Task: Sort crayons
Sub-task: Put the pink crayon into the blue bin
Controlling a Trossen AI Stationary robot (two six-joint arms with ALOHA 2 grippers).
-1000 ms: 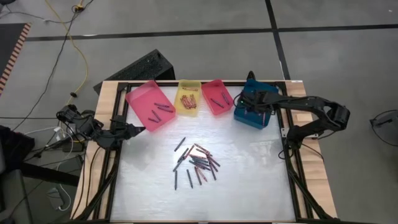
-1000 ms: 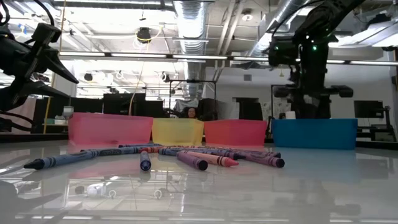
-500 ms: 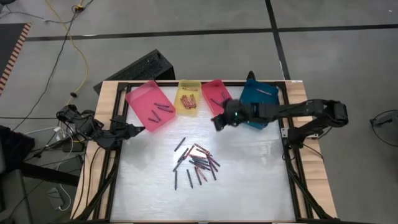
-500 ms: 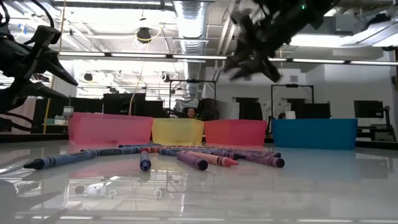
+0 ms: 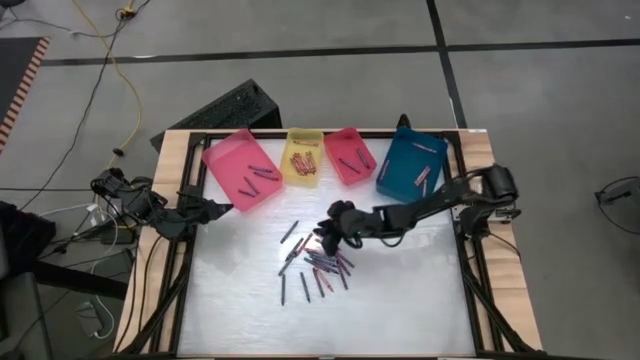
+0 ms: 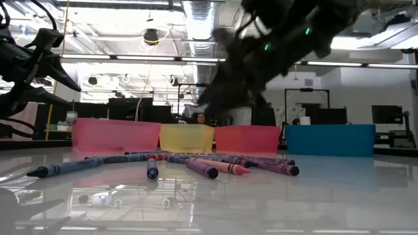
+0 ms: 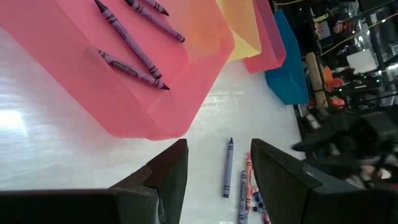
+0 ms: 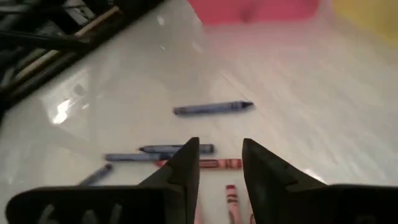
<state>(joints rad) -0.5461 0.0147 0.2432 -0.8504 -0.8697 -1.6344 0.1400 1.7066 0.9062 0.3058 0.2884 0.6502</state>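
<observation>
White and glossy, the counter (image 5: 400,290) carries a loose heap of crayons (image 5: 318,262) near its middle, well apart from the four trays along the far edge: a large pink tray (image 5: 240,168), a yellow tray (image 5: 302,157), a red tray (image 5: 349,155) and a blue tray (image 5: 411,166), each already holding a few crayons.

The right pincer (image 5: 333,228) hangs over the far side of the heap, fingers parted and empty. The left pincer (image 5: 222,208) waits at the counter's left edge just beside the pink tray, also open and holding nothing.

The crayons lie crossed and touching, so the likely slip is a grab that takes two sticks at once or nudges a neighbour and rolls it across the slick top. Several dark colours look alike from above, so one could land in the wrong tray.

The right wrist view shows what the high view blurs: a red crayon (image 8: 199,163) lying crosswise just ahead of the fingers and a lone blue crayon (image 8: 212,108) farther out. The left wrist view shows four purple crayons (image 7: 132,43) in the pink tray. The low view shows the heap end-on but smears the right arm, so the pincer's height above the crayons cannot be read there.
</observation>
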